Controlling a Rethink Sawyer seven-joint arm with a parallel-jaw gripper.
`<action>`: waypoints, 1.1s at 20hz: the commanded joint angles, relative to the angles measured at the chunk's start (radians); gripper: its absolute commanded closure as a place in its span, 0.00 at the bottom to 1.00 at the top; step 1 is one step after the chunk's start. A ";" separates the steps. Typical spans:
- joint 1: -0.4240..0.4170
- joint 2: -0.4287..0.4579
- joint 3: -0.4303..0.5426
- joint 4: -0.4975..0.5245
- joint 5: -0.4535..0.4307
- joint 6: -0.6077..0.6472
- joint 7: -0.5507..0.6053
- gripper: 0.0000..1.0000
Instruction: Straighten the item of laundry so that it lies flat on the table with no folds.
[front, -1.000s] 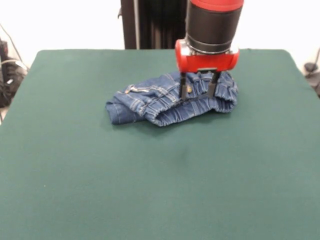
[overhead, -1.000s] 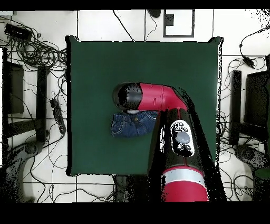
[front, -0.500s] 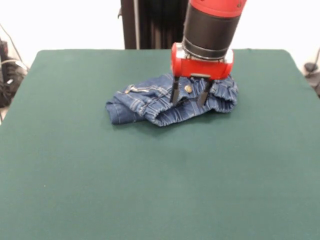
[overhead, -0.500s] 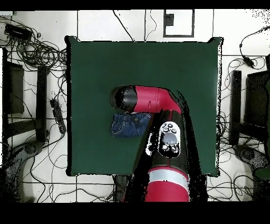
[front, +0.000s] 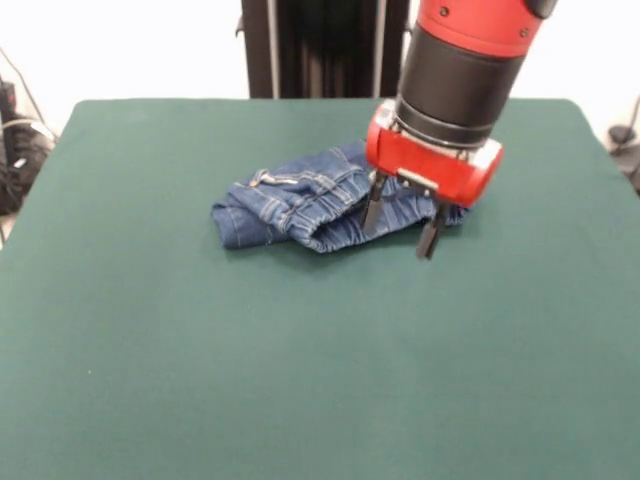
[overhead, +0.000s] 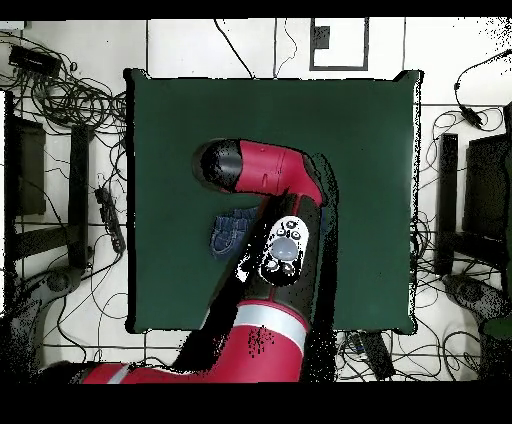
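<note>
A small pair of blue denim jeans (front: 320, 205) lies bunched in a loose, crumpled heap on the large rectangular table with its dark green felt-like top (front: 300, 360). In the front view the heap sits a little beyond the table's middle, its folded legs rolled over on the left and its gathered elastic waistband towards the right, where the arm's red wrist housing hides part of it. Light stitching runs along the seams, and several folds overlap (the garment is far from flat).

The red and black arm's gripper (front: 401, 229) hangs at the right end of the heap. Its two thin black fingers (front: 372, 209) are spread apart with nothing between them. One fingertip shows against the denim near the waistband's front edge, and the other points down at bare green cloth just beside the jeans; whether either tip touches anything I cannot tell. The wrist is tilted, so the finger over the bare cloth sits lower in the picture.

From overhead, only the end of the jeans (overhead: 228, 234) shows beside the arm, which covers the rest. The gripper itself is hidden under the black and red wrist there. Cables lie on the tiled floor (overhead: 80, 100) around the table.
</note>
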 joint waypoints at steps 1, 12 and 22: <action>0.023 0.123 -0.079 -0.153 0.086 0.137 0.394 0.00; 0.062 0.149 -0.183 -0.171 0.071 0.358 0.572 0.00; 0.079 0.085 -0.116 -0.054 0.223 0.693 0.714 0.00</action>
